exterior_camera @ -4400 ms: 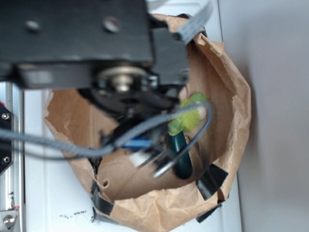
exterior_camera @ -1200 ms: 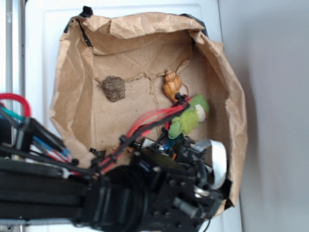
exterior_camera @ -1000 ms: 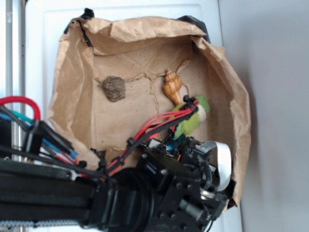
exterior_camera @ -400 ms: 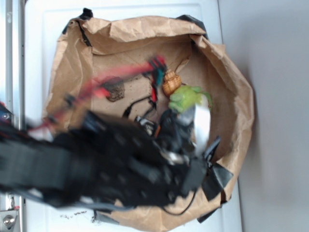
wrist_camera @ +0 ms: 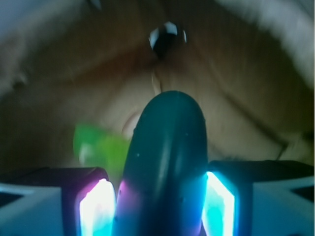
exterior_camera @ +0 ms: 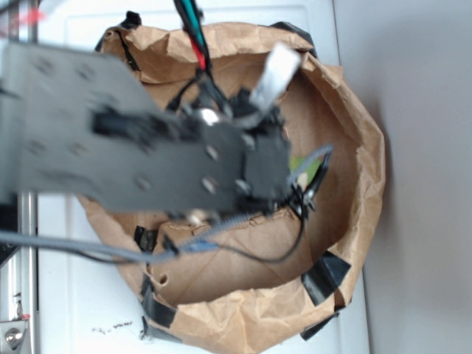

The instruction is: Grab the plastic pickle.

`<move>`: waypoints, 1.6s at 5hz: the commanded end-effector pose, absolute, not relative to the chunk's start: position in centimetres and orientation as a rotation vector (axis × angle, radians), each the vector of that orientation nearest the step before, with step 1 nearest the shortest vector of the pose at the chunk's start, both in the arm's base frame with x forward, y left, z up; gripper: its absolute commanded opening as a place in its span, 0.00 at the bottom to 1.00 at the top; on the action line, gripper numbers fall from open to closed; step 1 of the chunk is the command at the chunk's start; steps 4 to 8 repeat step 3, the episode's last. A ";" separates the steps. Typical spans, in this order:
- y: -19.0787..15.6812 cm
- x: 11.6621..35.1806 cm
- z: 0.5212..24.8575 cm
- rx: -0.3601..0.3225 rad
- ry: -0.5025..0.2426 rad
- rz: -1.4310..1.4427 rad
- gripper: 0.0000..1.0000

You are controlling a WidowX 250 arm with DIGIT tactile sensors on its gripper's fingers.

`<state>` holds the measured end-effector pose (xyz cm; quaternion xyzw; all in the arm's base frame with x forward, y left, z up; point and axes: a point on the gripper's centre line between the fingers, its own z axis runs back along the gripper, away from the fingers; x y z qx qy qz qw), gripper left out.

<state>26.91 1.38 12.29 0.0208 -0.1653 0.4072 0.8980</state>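
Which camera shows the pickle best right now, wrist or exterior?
The wrist view. There the dark green pickle fills the middle of the picture, with the gripper shut on it between its lit fingers. In the exterior view the arm covers it; no pickle shows inside the paper bag.

table (exterior_camera: 74,310): white, flat surface; bare parts show at the 12, 7 and 9 o'clock edges of the exterior view.
paper bag (exterior_camera: 361,169): brown, crumpled, rolled open, sits directly on the table and fills the middle.
tape (exterior_camera: 324,276): black strips on the bag rim at 5, 7 and 11 o'clock.
metal rail (exterior_camera: 16,295): along the table's 9 o'clock edge, with a screw near 7 o'clock.
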 end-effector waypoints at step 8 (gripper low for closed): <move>2.6 24.5 14.6 0.177 -0.492 0.781 0.00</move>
